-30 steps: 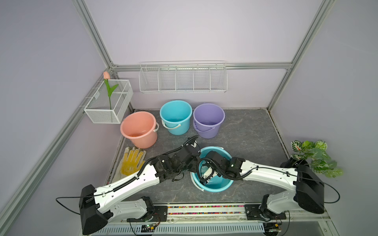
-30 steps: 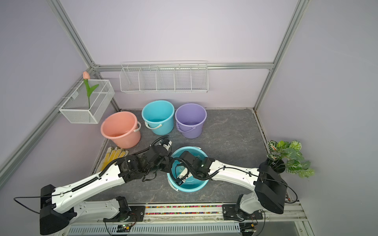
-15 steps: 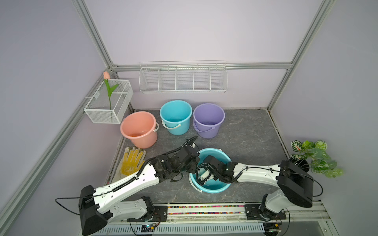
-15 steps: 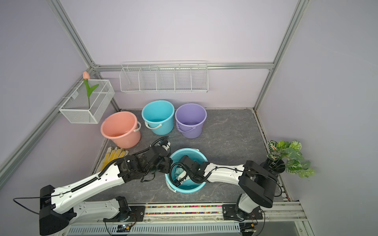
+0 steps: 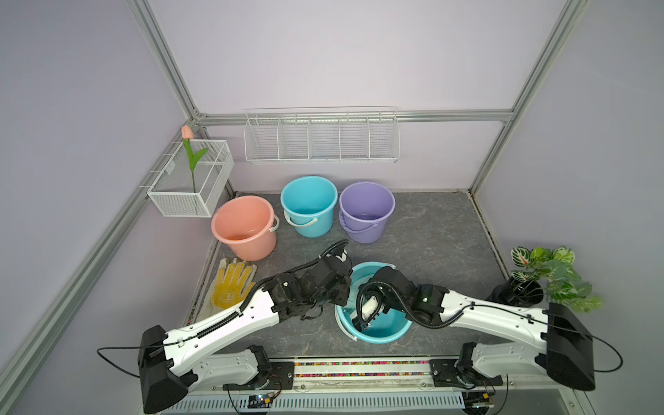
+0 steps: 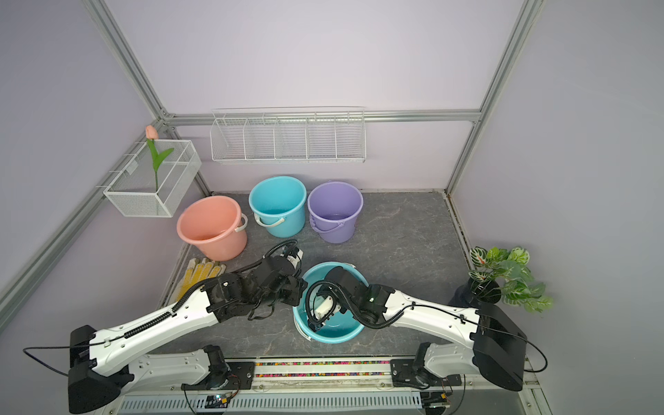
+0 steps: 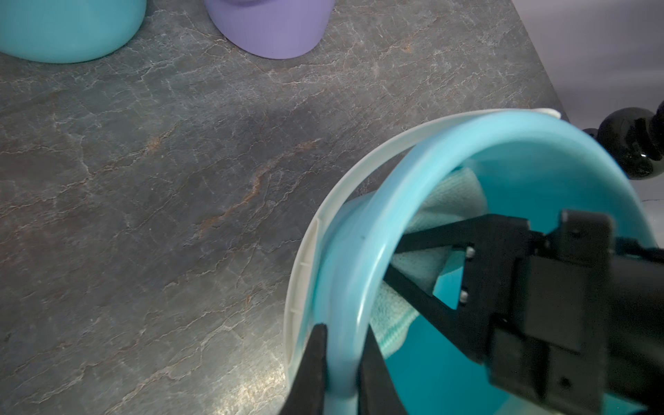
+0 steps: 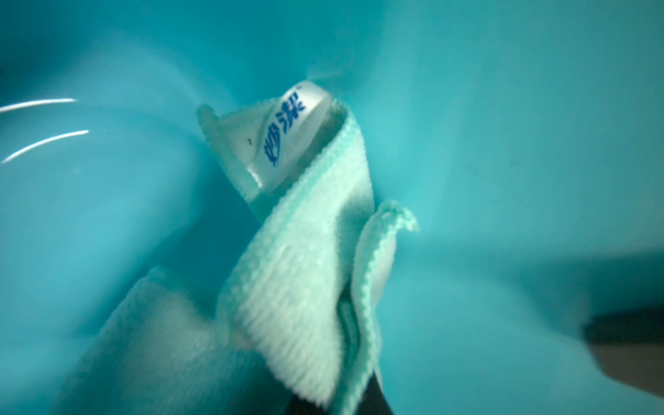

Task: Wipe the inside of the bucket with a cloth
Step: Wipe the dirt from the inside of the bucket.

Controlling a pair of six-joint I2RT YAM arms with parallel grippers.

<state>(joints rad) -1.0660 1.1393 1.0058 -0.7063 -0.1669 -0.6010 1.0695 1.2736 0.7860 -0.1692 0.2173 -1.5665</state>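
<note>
The bucket (image 5: pixel 395 328) (image 6: pixel 341 332) is teal with a white handle and stands tilted at the front centre of the floor in both top views. My left gripper (image 5: pixel 346 287) (image 6: pixel 300 287) (image 7: pixel 343 345) is shut on the bucket's rim (image 7: pixel 431 151), one finger outside and one inside. My right gripper (image 5: pixel 359 323) (image 6: pixel 314 325) (image 7: pixel 395 264) (image 8: pixel 341 402) reaches down inside the bucket and is shut on the cloth (image 7: pixel 456 201) (image 8: pixel 305 269). This pale mint towel, with its white label (image 8: pixel 291 129), lies pressed against the inner wall (image 8: pixel 503 143).
A pink bucket (image 5: pixel 244 226), a second teal bucket (image 5: pixel 309 204) and a purple bucket (image 5: pixel 366 210) stand along the back. A white glove with yellow dots (image 5: pixel 231 284) lies at the left. A potted plant (image 5: pixel 546 273) stands at the right edge. Wire baskets (image 5: pixel 321 136) hang on the walls.
My right arm has swung about, carrying the cloth around inside the bucket, and the bucket has rocked slightly. The left gripper has kept its hold on the rim.
</note>
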